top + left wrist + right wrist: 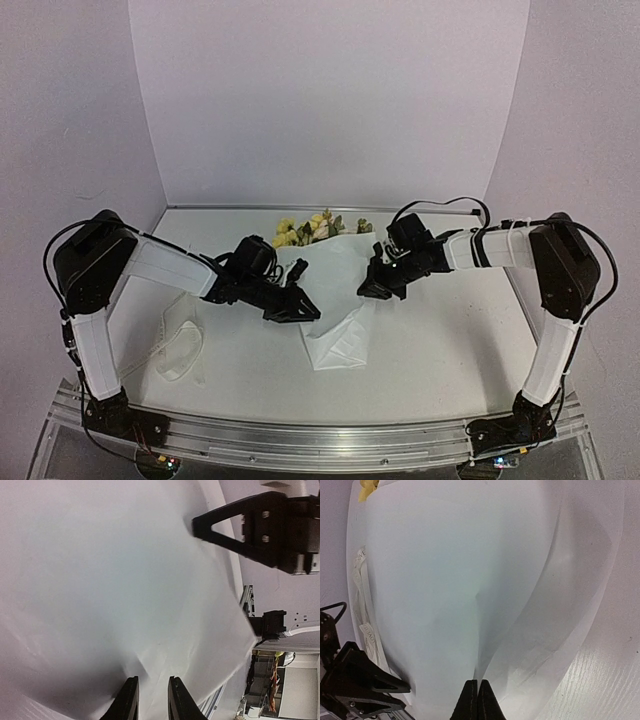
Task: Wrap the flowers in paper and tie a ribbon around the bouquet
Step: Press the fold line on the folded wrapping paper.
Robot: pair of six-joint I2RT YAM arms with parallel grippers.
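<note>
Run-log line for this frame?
stage: wrapping | left gripper: open over paper | right gripper: shut on paper fold | flowers: blooms showing at far end | ribbon: loose, left-arm side

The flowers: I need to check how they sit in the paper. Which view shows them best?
Top external: the flowers show blooms and leaves beyond the far edge of the paper. Right wrist catches only a yellow scrap in its top-left corner; left wrist shows none, only paper.

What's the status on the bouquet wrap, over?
Left claw open over the paper. Right claw shut on its fold. Flowers partly covered. Ribbon lies aside; nothing blocking.
</note>
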